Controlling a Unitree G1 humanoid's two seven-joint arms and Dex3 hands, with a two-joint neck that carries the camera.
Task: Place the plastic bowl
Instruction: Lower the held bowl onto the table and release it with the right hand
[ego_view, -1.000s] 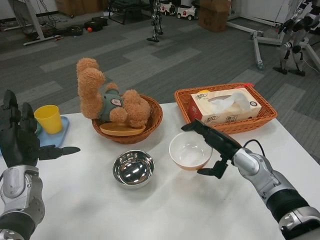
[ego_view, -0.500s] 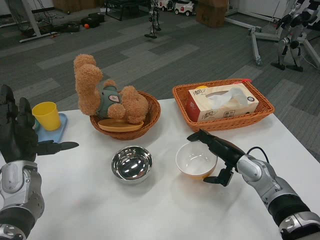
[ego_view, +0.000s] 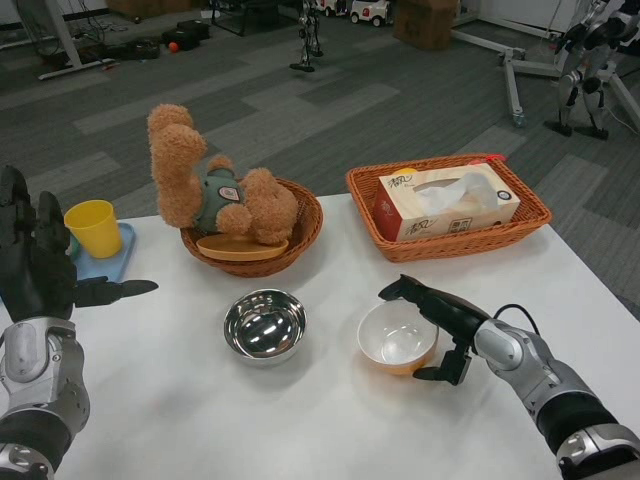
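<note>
Since the right hand (ego_view: 437, 322) has the plastic bowl (ego_view: 398, 337) gripped by its rim out in the middle of the table (ego_view: 150, 420), nearer the right edge, I'd set it flat before letting go

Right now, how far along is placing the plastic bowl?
Done: the plastic bowl sits upright on the white table, to the right of the steel bowl. In hand: the right hand curls around the bowl's right rim; whether the fingers press it is unclear. Left: let go and draw that hand away. The left hand is raised at the table's left edge, holding nothing.
</note>
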